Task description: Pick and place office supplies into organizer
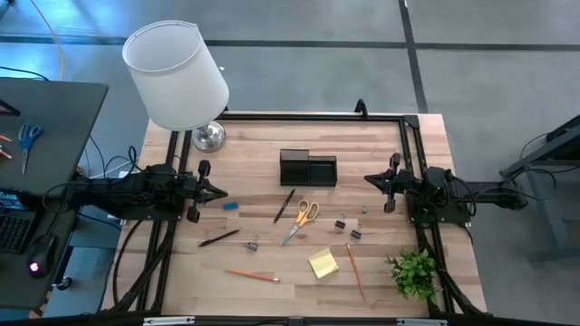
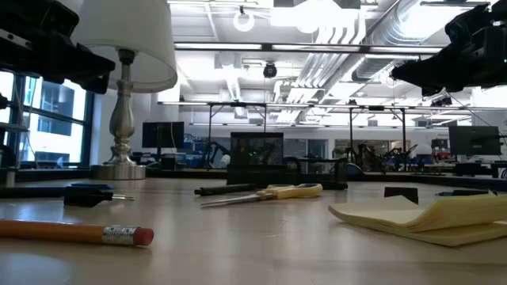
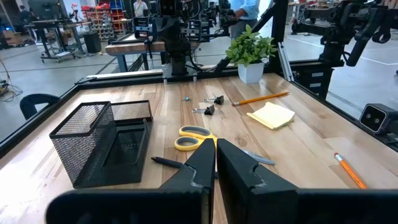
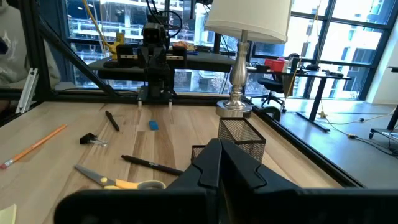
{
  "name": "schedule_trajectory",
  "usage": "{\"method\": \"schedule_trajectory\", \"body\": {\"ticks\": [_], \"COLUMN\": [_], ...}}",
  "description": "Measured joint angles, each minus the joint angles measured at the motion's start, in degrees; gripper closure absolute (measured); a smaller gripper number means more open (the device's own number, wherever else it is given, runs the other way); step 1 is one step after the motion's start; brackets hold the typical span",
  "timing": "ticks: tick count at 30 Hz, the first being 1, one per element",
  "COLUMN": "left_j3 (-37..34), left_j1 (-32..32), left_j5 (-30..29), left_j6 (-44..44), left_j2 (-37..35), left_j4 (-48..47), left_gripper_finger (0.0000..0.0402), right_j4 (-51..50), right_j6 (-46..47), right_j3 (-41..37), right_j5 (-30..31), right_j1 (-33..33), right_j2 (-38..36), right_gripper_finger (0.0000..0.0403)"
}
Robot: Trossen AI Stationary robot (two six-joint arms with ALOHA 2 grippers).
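Note:
The black mesh organizer (image 1: 307,168) stands on the table, toward its far edge. Nearer lie the yellow-handled scissors (image 1: 301,220), a yellow sticky-note pad (image 1: 323,263), two orange pencils (image 1: 253,274) (image 1: 355,270), two dark pens (image 1: 284,206) (image 1: 218,239), small black binder clips (image 1: 343,223) and a blue eraser (image 1: 232,206). All lie flat on the wood. My left gripper (image 1: 217,192) hangs shut above the table's left side, pointing level toward the middle. My right gripper (image 1: 370,179) hangs shut above the right side, facing it. Neither holds anything.
A white-shaded lamp (image 1: 177,77) stands at the far left corner on a metal base (image 1: 208,136). A small green plant (image 1: 415,272) sits at the near right corner. A black frame rail (image 1: 308,116) runs along the table's far edge.

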Motion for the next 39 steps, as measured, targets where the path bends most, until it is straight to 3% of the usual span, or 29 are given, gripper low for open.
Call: {"method": "schedule_trajectory", "body": {"ticks": [27,39], "left_j3": [-0.01,-0.03], "left_j1": [-0.01,0.0], "left_j5": [-0.06,-0.23], "left_j6": [0.3,0.05], "left_j2": [0.0,-0.02], "left_j4": [0.17,7.11], "left_gripper_finger": [0.0394,0.0394], "right_j4": [0.01,-0.01], "right_j6": [0.01,-0.01], "right_j3": [-0.01,-0.01], "right_j5": [-0.02,0.0], "right_j1": [0.0,0.0], "right_j2": [-0.01,0.02], "right_gripper_finger": [0.0402,0.0402]}}
